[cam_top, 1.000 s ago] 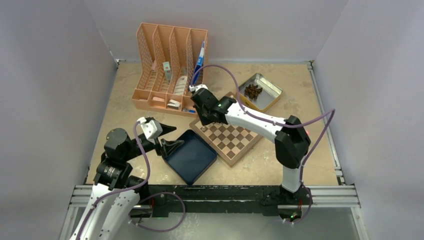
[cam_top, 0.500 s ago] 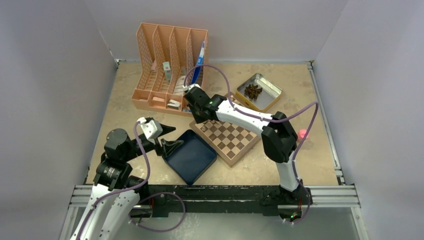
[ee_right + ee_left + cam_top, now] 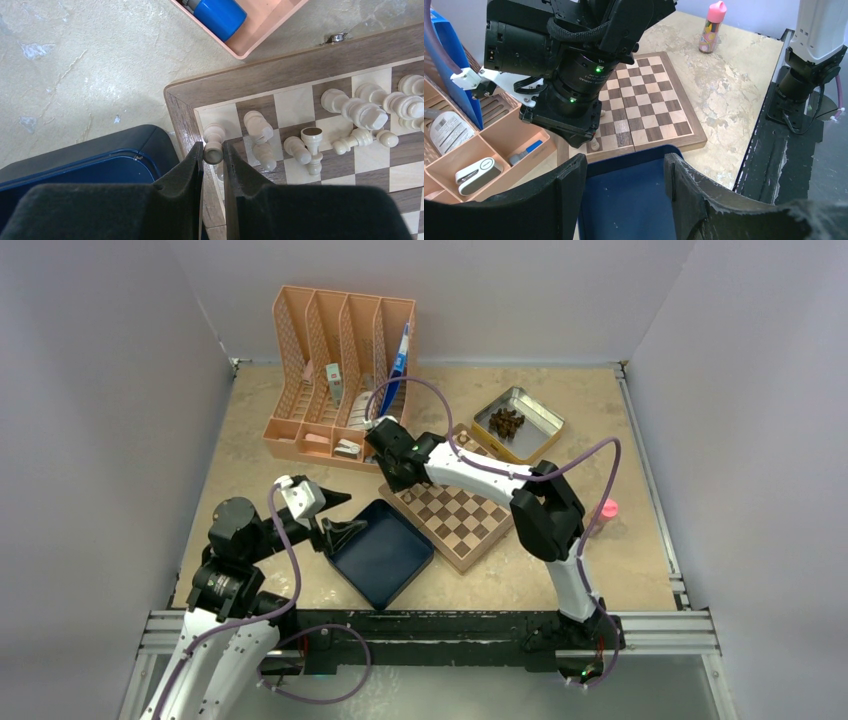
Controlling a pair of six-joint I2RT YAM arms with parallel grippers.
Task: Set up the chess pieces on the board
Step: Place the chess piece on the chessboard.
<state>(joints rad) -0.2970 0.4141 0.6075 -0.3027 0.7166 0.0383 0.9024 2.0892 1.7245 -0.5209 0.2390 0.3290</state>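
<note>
The board [image 3: 470,525] lies at the table's middle, with pale beige chess pieces [image 3: 350,107] lying and standing along its far edge. My right gripper [image 3: 213,156] is shut on one pale chess piece [image 3: 213,150] and holds it over the board's corner square, next to the rim [image 3: 280,75]. In the top view the right gripper [image 3: 392,478] sits at the board's left corner. My left gripper [image 3: 624,170] is open and empty over the dark blue tray [image 3: 624,200]. The left wrist view shows the board [image 3: 649,110] and one piece [image 3: 595,145] under the right gripper.
A peach desk organizer [image 3: 340,375] stands right behind the board's left corner. A metal tin [image 3: 518,422] with dark pieces is at the back right. A pink bottle [image 3: 604,510] stands right of the board. The blue tray [image 3: 385,555] touches the board's near-left edge.
My right gripper has moved lower over the board's left corner, still shut on the piece. The left arm has not moved.
</note>
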